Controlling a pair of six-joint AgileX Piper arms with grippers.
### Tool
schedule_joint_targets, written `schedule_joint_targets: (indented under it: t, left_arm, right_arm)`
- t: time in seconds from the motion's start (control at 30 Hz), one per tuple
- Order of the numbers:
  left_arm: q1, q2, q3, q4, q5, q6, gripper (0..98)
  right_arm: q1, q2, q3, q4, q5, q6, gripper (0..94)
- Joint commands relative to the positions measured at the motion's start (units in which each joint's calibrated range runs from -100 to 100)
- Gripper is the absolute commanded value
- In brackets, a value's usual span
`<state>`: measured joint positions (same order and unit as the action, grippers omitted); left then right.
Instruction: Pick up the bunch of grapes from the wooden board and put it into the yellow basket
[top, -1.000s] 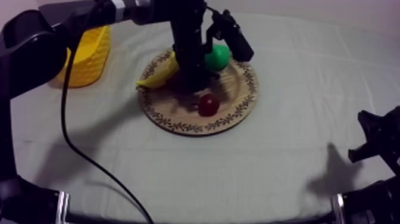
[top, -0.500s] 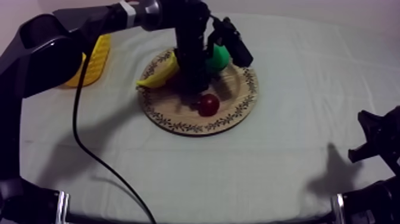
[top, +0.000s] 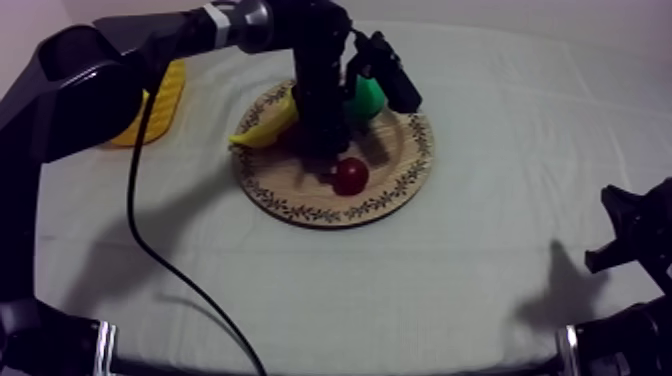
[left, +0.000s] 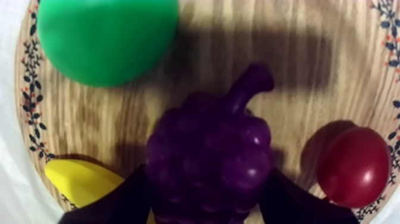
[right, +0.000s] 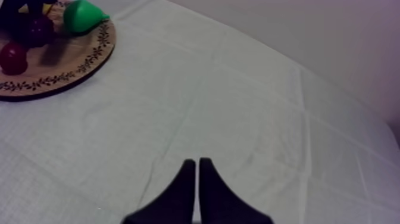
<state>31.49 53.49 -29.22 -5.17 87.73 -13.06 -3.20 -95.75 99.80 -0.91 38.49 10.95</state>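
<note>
Left jaws: closed round the bunch of grapes (left: 208, 155), one black finger (left: 122, 199) against each flank, nothing else between them. The grapes lie on the wooden board (left: 309, 71), not lifted.

Long axis of the bunch runs straight out from between the fingers, across their closing line. The stem end points away from the jaws, leaning a little toward the small red fruit's side and out over bare wood. The fat end sits between the fingers; its near edge is cut off from sight.

Around the bunch, all on the board:
- pear (left: 107, 36), green, beyond the bunch on one side, apart from it
- small red fruit (left: 354, 167), near the patterned rim on the other side, apart from it
- banana (left: 83, 182), one yellow end showing just beside a finger, the rest cut off

From above, the left arm stands upright over the board (top: 400, 190) and hides the bunch. The banana (top: 265, 125) sticks out toward the yellow basket (top: 165, 100). The pear (top: 368, 95) is half hidden behind the arm. The small red fruit (top: 350, 176) is in plain sight. The basket stands off the board at the left side of the worktop (top: 480, 280), half covered by the arm; its inside is hard to make out.

Right jaws: fingers (right: 184, 190) lie together as a narrow wedge, holding nothing, over bare cloth and well apart from the board (right: 71, 65).
</note>
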Motion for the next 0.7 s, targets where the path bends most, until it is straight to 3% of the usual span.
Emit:
schedule_joint_targets:
  t: [0.0, 0.37, 0.67]
  left_arm:
    - [0.03, -0.65, 0.38, -0.03, -0.19, -0.01, 48.1]
    - [1.06, -10.37, 6.43, -0.57, -2.40, 0.20, 46.6]
    - [2.30, -19.91, 8.89, -0.80, 0.81, 0.63, 47.1]
  right_arm:
    - [-0.02, -0.01, -0.02, 0.00, -0.03, 0.01, 0.3]
    - [-0.02, -0.01, -0.02, 0.00, -0.03, 0.01, 0.3]
    - [-0.02, -0.01, -0.02, 0.00, -0.03, 0.01, 0.3]
